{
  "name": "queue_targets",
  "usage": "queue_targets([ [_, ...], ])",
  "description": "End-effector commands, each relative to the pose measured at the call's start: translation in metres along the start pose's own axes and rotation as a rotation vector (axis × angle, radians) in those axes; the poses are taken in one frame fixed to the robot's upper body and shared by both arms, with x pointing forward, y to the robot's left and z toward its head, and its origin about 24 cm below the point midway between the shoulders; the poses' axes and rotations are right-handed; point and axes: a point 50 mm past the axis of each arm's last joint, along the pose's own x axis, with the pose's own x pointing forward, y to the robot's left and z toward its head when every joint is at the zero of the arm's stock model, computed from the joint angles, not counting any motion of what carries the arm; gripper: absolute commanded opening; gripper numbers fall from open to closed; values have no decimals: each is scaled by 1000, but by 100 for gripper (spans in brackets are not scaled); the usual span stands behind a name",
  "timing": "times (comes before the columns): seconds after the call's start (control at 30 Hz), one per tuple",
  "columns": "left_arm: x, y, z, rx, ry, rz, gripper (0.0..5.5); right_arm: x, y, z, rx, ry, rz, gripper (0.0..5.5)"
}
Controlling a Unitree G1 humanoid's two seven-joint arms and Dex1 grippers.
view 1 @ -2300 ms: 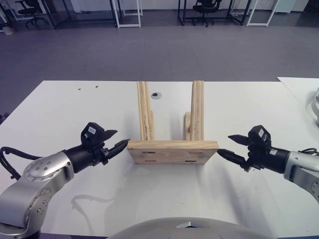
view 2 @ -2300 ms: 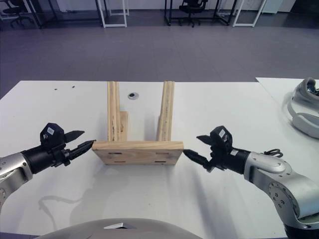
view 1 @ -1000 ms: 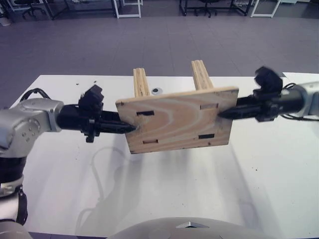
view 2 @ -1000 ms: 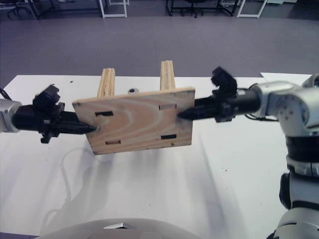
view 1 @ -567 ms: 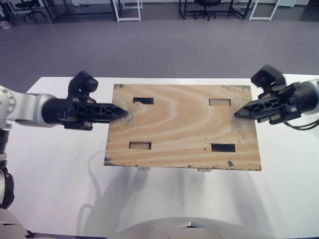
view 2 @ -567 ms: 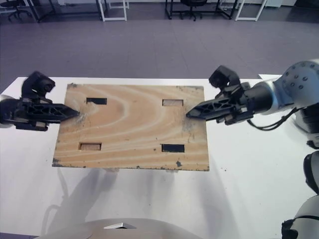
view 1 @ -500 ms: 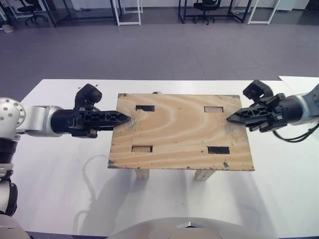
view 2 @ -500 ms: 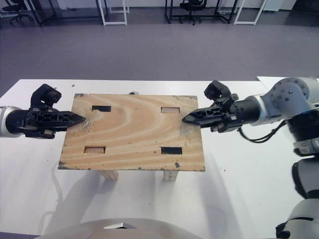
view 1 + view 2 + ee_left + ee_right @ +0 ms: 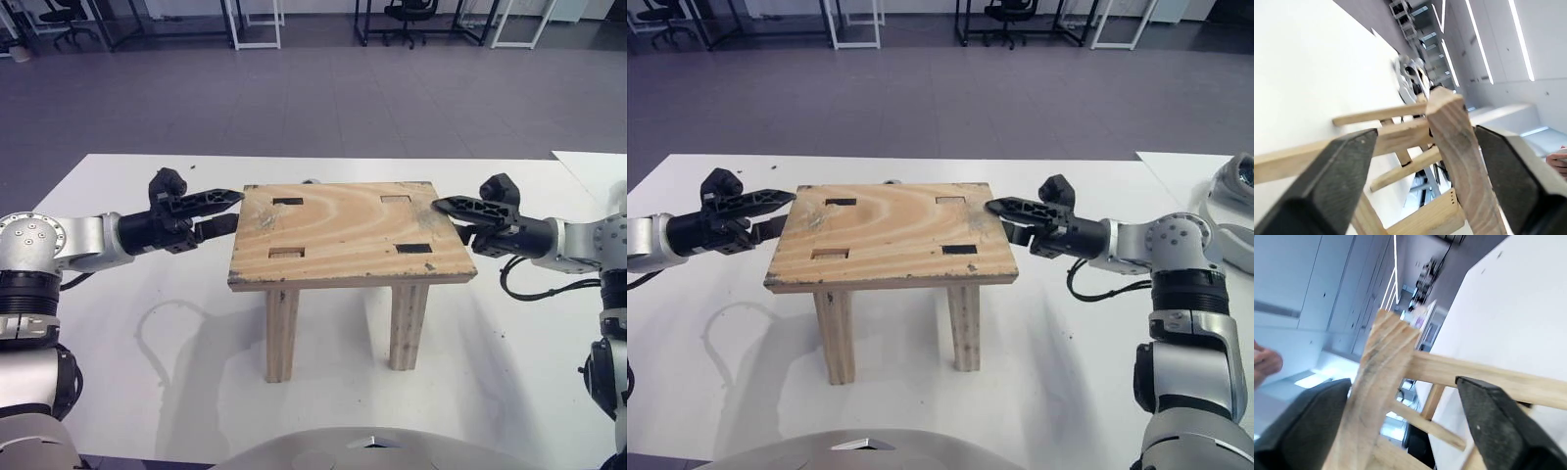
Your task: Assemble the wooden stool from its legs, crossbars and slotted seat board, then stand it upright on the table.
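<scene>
Colour log. The seat board [image 9: 343, 227] was pale blond wood with a curved, swirling grain, and I saw dark scuffs along its edges. Of its four slots [image 9: 287, 202], two read dark and two a lighter tan. The legs [image 9: 281, 333] were the same blond tone with straight grain. The left tool [image 9: 235, 206] and right tool [image 9: 446, 213] were matte black. The counter [image 9: 127, 392] was plain white, the floor [image 9: 333, 98] dull grey-purple.

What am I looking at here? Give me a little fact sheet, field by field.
Stool: upright on its legs, seat board on top
Table: white, stool near its middle
Left gripper: open, fingers above and below the seat's left edge
Right gripper: open, same at the seat's right edge
Stage: stool looks assembled and standing
</scene>
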Motion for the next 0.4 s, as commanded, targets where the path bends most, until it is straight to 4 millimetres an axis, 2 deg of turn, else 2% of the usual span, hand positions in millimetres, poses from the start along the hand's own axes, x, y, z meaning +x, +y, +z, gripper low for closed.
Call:
queue_targets([
  [0.03, -52, 9, 20, 280, -268, 234, 432, -45, -23, 21, -247, -431, -307, 433],
  [0.1, -63, 41, 25, 516, -404, 507, 432, -53, -54, 21, -390, -612, -556, 433],
  [0.2, -59, 85, 6, 774, -523, 844, 432, -36, -105, 0, -605, -626, -905, 433],
  [0.27, -52, 99, -7, 888, -513, 950, 432, -22, -115, -5, -716, -629, -985, 433],
  [0.4, -41, 106, 1, 1007, -570, 1008, 432, -18, -114, 1, -903, -685, -1118, 433],
])
